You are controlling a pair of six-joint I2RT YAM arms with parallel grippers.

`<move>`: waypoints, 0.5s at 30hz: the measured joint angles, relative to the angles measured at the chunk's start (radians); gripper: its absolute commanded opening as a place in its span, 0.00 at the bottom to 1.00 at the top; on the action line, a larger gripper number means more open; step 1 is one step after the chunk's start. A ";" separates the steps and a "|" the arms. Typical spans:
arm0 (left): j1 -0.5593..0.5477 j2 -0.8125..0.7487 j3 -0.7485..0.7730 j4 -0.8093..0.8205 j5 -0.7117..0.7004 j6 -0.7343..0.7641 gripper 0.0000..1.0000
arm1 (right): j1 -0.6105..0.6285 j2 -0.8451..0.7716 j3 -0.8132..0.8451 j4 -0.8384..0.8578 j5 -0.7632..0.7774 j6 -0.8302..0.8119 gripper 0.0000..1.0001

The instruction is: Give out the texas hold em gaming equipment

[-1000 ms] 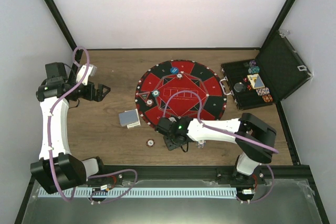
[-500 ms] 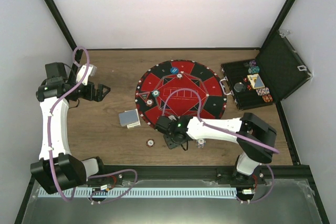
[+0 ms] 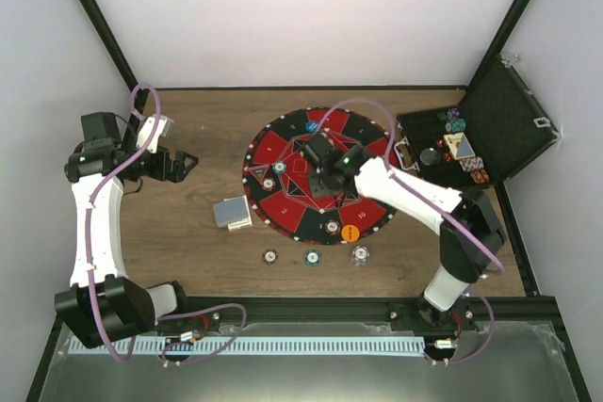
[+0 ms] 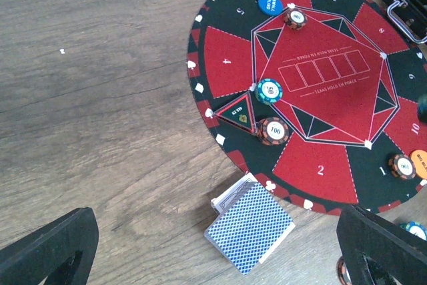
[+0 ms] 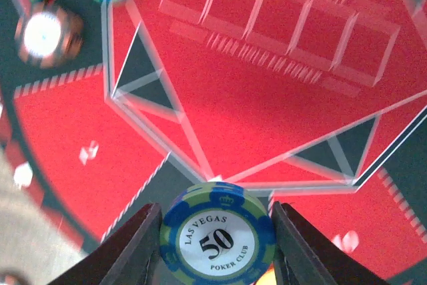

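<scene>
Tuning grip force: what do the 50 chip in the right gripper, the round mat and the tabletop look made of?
50 chip: probably hard plastic or clay composite; smooth printed centre label, striped edge.
Round mat: looks like thin printed felt or fabric; matte, lies flat.
Tabletop: wood or wood-look laminate; visible grain, low sheen.

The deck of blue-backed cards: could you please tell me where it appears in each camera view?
Top external: the deck of cards lies on the wood, left of the round poker mat.
Left wrist: bottom centre, just off the mat's rim.
Right wrist: not in it.
Shared landmark: the red-and-black mat, seen in all three views.
</scene>
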 measured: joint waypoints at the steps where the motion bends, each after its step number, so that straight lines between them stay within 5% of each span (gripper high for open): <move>1: 0.000 0.000 0.000 0.000 0.000 0.000 1.00 | -0.034 0.015 0.034 0.003 0.006 -0.015 0.25; 15: 0.000 0.000 0.011 -0.003 -0.008 0.000 1.00 | -0.332 0.504 0.434 0.077 0.009 -0.149 0.25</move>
